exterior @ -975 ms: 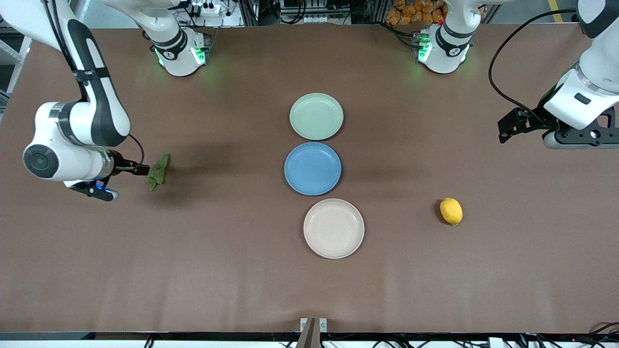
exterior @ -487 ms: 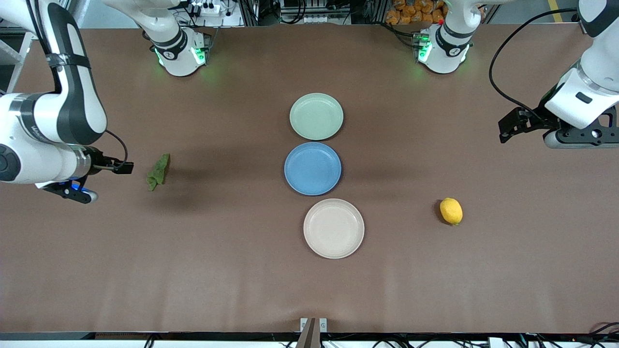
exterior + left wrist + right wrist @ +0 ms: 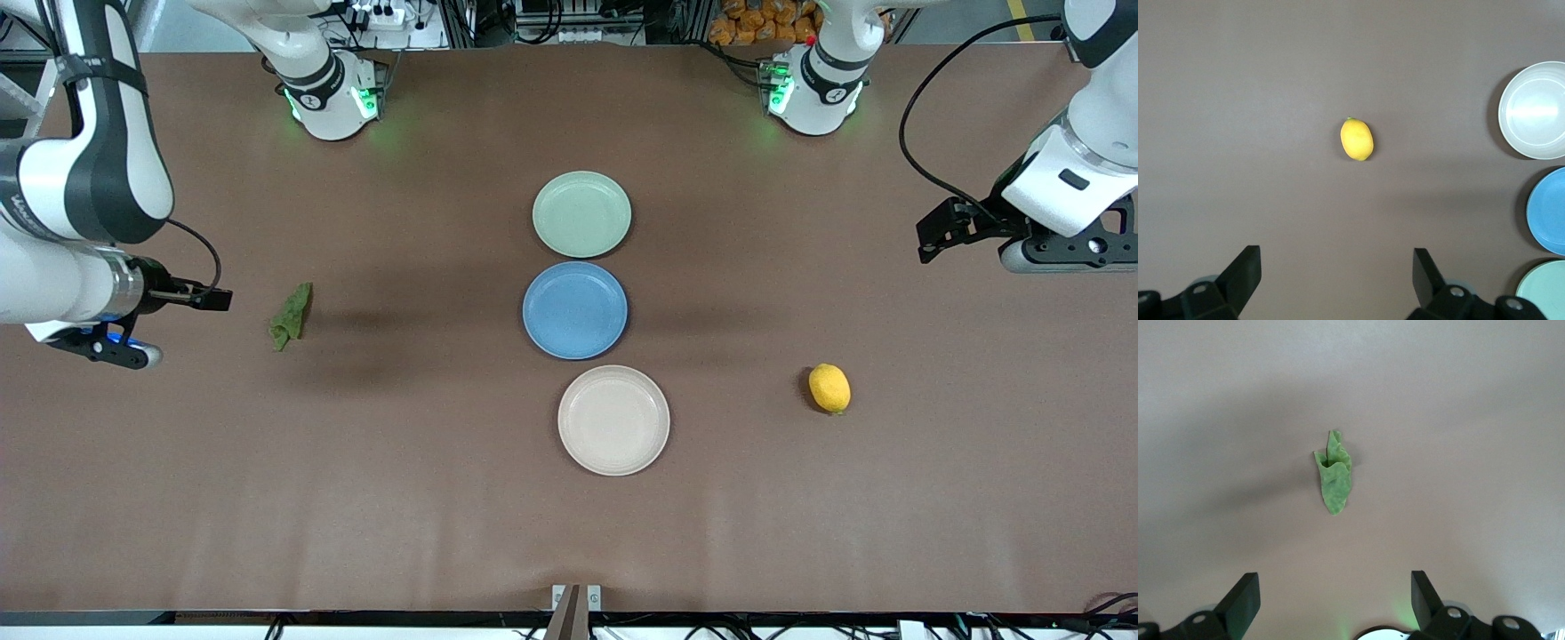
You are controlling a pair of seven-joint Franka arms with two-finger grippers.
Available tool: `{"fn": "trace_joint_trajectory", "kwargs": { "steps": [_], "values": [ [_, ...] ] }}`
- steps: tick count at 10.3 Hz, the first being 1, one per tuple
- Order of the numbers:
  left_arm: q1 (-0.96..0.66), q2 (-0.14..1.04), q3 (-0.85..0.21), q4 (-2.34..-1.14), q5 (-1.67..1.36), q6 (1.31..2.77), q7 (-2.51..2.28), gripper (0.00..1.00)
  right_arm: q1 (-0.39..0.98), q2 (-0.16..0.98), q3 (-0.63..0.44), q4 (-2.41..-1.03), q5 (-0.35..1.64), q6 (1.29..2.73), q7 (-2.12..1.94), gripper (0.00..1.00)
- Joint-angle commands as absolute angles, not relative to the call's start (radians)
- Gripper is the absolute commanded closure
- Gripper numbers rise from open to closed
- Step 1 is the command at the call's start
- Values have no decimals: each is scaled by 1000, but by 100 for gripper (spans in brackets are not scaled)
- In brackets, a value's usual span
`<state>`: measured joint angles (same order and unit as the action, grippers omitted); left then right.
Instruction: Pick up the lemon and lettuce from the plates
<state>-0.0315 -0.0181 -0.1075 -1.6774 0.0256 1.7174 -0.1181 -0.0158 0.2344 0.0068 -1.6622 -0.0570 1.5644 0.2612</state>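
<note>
Both pieces of food already lay on the bare worktop (image 3: 427,516), off the plates. The lemon (image 3: 829,388) sat toward the left arm's end, well apart from the beige plate (image 3: 613,420) and about level with it. The lettuce (image 3: 291,316) lay toward the right arm's end, level with the blue plate (image 3: 575,310).

The left pincer (image 3: 929,238) hung over the worktop at its own end, fingers spread wide and gripping nothing, with the lemon in plain sight of its wrist camera. The right pincer (image 3: 218,300) was well above the worktop, drawing away from the lettuce, also wide open and empty.

To my eye the picking looked done, so the step in hand was clearing away. Doing it well would mean lifting each arm straight off without brushing the leaf, which looked light enough to drag, or nudging the lemon, which could roll.

As for the dishes, the three stood in a row down the middle. The pale green plate (image 3: 581,214) was farthest from the front camera, the blue one in the middle and the beige one nearest. All three held nothing.
</note>
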Motion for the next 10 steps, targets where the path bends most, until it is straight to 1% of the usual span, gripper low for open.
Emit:
{"fn": "trace_joint_trajectory", "kwargs": {
  "steps": [1,4,7,10],
  "values": [
    [-25,-25,-109,-1671,3,1704,-100,0,-23,169,14,-1671,-34,1554,239,0],
    [-25,-25,-107,-1671,3,1704,-98,0,-20,114,34,-1661,-32,1517,239,0],
    [-26,-21,-109,-1671,5,1707,-98,0,-23,60,29,-1644,-32,1497,223,0],
    [-26,-20,-109,-1671,5,1709,-97,0,-29,51,23,-1603,-31,1499,175,0]
  ]
}}
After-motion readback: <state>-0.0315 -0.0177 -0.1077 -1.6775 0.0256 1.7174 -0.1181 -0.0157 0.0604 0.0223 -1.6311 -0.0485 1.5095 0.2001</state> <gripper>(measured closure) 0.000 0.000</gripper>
